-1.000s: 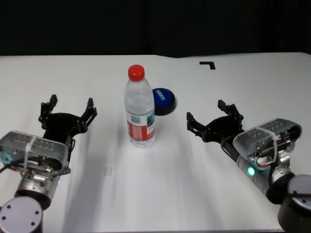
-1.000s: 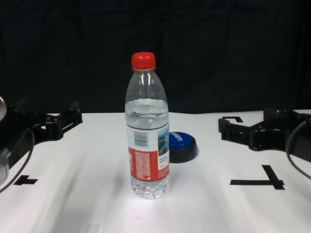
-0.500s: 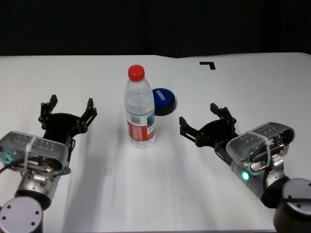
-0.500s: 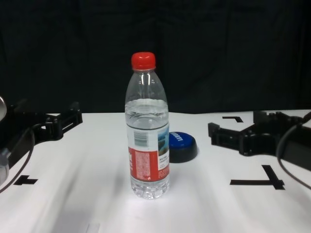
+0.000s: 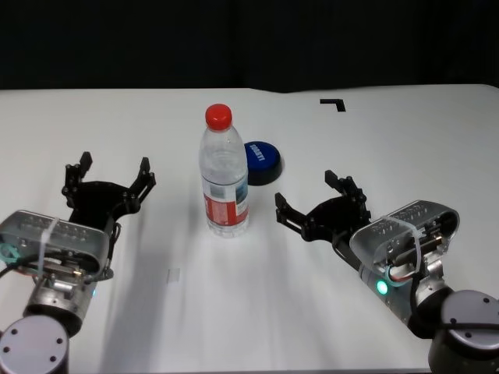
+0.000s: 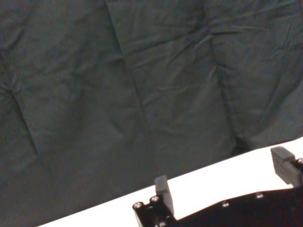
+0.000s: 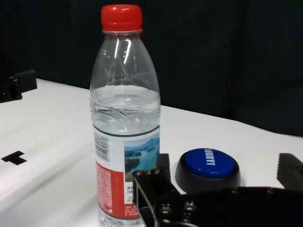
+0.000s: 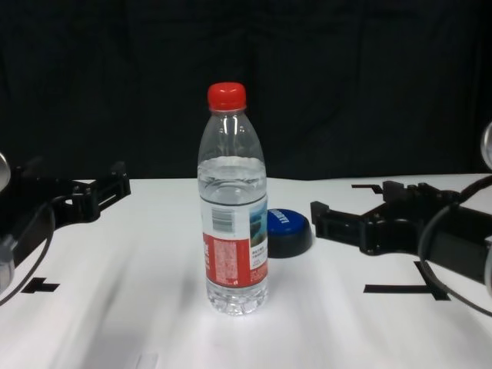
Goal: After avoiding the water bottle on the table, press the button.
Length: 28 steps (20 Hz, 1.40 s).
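The water bottle [image 5: 224, 183], clear with a red cap and red label, stands upright mid-table. The blue button [image 5: 261, 161] sits on the table [image 5: 405, 140] just behind the bottle and to its right, close to it. My right gripper [image 5: 306, 193] is open and empty, low over the table to the right of the bottle and in front of the button, apart from both. In the right wrist view the bottle [image 7: 124, 127] and button [image 7: 208, 166] lie just ahead. My left gripper [image 5: 114, 167] is open and empty, to the left of the bottle.
Black tape marks lie on the tabletop: a corner mark [image 5: 334, 103] at the far right and a T mark [image 8: 406, 288] near the right forearm. A black curtain backs the table. Bare tabletop lies to the right of the button.
My right gripper has moved left across the table, toward the bottle and button, still open. The left arm, bottle and button have not moved.
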Each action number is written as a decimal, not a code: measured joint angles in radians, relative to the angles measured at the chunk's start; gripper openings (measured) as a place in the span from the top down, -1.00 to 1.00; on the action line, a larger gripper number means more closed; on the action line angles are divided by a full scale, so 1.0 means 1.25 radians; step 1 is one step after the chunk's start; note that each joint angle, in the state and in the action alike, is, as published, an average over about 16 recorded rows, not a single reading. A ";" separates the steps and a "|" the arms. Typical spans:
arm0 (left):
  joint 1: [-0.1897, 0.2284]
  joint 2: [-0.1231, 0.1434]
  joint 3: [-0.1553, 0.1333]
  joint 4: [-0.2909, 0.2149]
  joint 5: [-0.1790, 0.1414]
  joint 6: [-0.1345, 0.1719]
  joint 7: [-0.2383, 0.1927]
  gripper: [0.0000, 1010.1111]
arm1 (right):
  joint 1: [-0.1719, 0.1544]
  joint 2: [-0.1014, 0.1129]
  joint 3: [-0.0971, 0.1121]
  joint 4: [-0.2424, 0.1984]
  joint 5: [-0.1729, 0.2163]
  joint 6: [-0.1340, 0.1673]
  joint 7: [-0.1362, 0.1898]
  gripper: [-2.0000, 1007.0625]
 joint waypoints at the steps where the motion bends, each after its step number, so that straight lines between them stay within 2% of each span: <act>1: 0.000 0.000 0.000 0.000 0.000 0.000 0.000 -0.99 | 0.000 -0.001 -0.001 0.000 -0.001 0.000 0.000 -0.99; 16: 0.000 0.000 0.000 0.000 0.000 0.000 0.000 -0.99 | -0.003 -0.004 -0.005 0.003 -0.015 0.000 -0.005 -0.99; 28: 0.000 0.000 0.000 0.000 0.000 0.000 0.000 -0.99 | -0.003 -0.005 -0.005 0.003 -0.015 -0.001 -0.005 -0.99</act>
